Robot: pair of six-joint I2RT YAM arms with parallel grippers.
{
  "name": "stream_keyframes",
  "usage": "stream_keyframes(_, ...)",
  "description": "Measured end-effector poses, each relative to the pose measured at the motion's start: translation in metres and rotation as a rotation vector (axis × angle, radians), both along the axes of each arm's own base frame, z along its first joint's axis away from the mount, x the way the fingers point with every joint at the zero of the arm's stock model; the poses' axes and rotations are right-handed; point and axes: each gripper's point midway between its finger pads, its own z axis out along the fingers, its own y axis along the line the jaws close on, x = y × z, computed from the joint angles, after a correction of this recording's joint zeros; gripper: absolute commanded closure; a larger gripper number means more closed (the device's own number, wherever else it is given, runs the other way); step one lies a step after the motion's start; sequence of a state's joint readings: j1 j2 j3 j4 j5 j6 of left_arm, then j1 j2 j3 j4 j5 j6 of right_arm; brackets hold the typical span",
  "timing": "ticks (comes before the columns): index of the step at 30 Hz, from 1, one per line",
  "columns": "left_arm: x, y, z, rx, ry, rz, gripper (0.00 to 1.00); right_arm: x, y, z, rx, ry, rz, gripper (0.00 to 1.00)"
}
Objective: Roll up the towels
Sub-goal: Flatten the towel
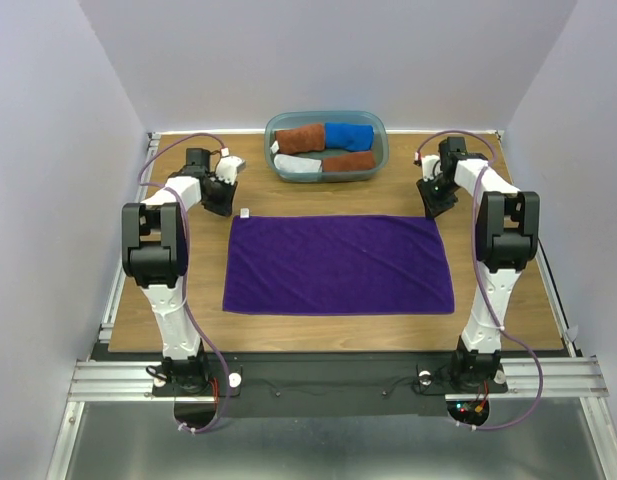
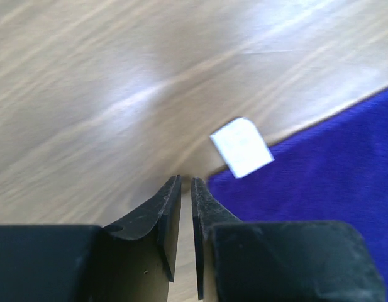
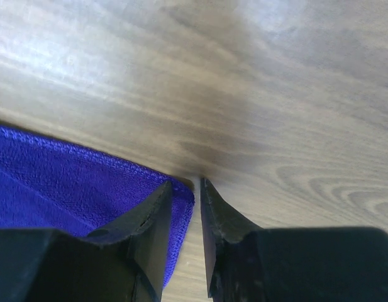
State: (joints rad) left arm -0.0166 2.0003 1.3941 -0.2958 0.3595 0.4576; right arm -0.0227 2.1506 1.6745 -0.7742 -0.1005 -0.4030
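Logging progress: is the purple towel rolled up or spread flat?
Spread flat. The purple towel lies as a full rectangle, no edge rolled, white tag at its far-left corner.

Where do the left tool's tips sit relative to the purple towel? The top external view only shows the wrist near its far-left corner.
Observer: In the left wrist view the left tool is over bare table, just off the corner of the purple towel, beside the white tag.
Operator: Holding anything?
Observer: No; its jaws are narrowly parted with nothing between.
Operator: And the right tool?
Observer: At the other far corner, jaws narrowly parted, towel corner directly beneath it.
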Motion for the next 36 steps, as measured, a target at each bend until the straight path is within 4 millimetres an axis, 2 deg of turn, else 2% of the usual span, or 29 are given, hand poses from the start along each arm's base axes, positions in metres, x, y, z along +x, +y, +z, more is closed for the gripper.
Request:
stream_keyframes(3,0.004,0.007,-0.001,0.011,0.001,0.012,0.76,0.005,0.000,0.000,0.003,-0.007,-0.011,0.75)
stream_keyframes(7,0.008,0.008,-0.003,0.015,0.005,0.011,0.76,0.018,0.002,0.001,0.015,-0.029,-0.020,0.89)
stream_keyframes(10,0.010,0.006,-0.001,0.006,0.000,0.005,0.63,0.025,0.003,0.002,0.022,-0.050,-0.027,0.93)
stream_keyframes(14,0.006,0.001,0.000,-0.044,0.013,-0.012,0.54,0.026,0.003,0.002,0.021,-0.054,-0.024,0.92)
stream_keyframes(15,0.005,0.001,0.000,-0.057,0.017,-0.015,0.48,0.026,0.003,0.002,0.020,-0.054,-0.023,0.90)
stream_keyframes(16,0.004,0.001,0.001,-0.067,0.020,-0.019,0.47,0.026,0.003,0.002,0.020,-0.054,-0.022,0.88)
stream_keyframes(17,0.003,0.001,0.003,-0.078,0.027,-0.023,0.46,0.026,0.003,0.002,0.019,-0.055,-0.019,0.80)
stream_keyframes(21,0.006,-0.003,0.017,-0.114,0.017,-0.065,0.46,0.029,0.003,0.002,0.013,-0.066,-0.003,0.75)
stream_keyframes(25,0.007,-0.010,0.025,-0.145,0.007,-0.099,0.46,0.029,0.002,0.002,0.010,-0.068,0.005,0.75)
stream_keyframes(31,0.002,-0.017,0.017,-0.158,0.036,-0.116,0.47,0.029,0.002,0.002,0.006,-0.072,0.018,0.73)
stream_keyframes(36,-0.002,-0.019,0.001,-0.143,0.069,-0.121,0.56,0.029,0.004,0.002,0.016,-0.075,0.029,0.75)
